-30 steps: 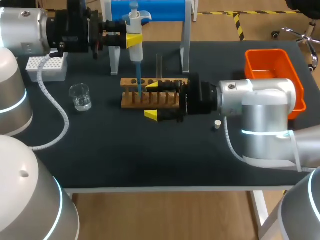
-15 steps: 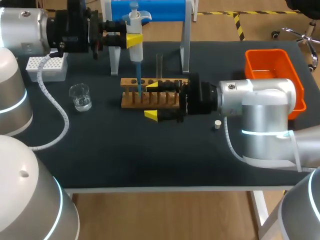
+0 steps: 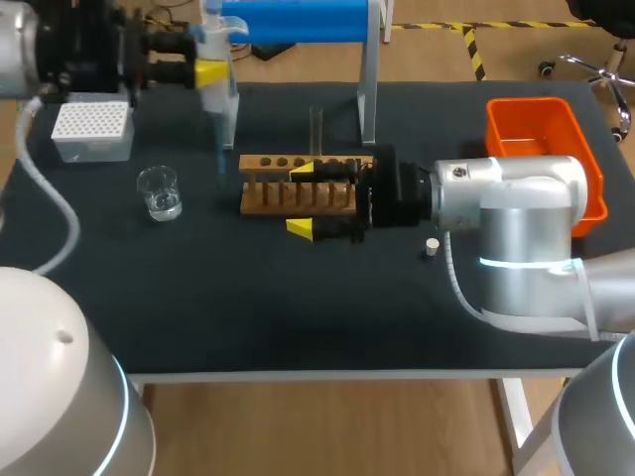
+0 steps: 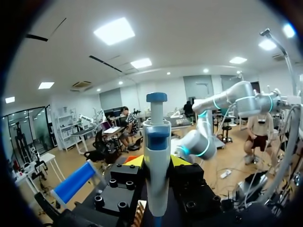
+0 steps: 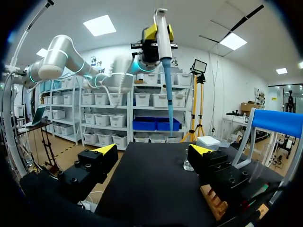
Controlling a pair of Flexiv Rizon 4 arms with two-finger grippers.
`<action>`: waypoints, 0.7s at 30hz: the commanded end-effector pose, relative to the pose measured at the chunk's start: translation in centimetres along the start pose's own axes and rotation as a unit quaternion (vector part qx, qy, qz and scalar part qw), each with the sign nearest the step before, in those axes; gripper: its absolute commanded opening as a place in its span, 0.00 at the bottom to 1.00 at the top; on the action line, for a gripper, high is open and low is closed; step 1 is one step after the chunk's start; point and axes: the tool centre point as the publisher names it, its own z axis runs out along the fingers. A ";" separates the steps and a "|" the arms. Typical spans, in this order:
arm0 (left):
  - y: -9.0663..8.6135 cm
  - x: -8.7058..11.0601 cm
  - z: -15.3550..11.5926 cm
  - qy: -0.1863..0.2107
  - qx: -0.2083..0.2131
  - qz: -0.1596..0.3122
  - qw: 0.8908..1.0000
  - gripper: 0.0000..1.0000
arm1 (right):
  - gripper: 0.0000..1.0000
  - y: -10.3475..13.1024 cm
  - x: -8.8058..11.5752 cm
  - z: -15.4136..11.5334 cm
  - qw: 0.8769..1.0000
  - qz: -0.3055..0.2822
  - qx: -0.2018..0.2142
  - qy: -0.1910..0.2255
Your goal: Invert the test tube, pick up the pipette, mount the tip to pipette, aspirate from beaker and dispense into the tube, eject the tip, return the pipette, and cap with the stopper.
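My left gripper is shut on the white pipette, which hangs upright with its blue tip above the table between the beaker and the wooden rack. In the left wrist view the pipette stands clamped between the yellow fingertips. My right gripper is open, its fingers above and in front of the rack. A clear tube stands upright at the rack's far side. The right wrist view shows the open right gripper, with the pipette high ahead of it.
A white tip box sits at the back left. The blue pipette stand is at the back middle. An orange bin stands at the right, and a small white stopper lies beside my right arm.
My left arm has carried the pipette to the left, drawing its blue tip away from the rack and toward the beaker side. The right arm has not moved.
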 end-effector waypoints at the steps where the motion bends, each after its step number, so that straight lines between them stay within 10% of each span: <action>1: 0.3 -1.4 -3.8 0.010 -0.007 0.002 1.000 0.00 | 1.00 0.0 0.1 -0.2 1.000 0.000 0.000 0.000; 21: 6.1 -10.4 -8.8 0.005 0.007 0.002 1.000 0.00 | 1.00 0.0 0.1 -0.2 1.000 0.000 0.000 0.000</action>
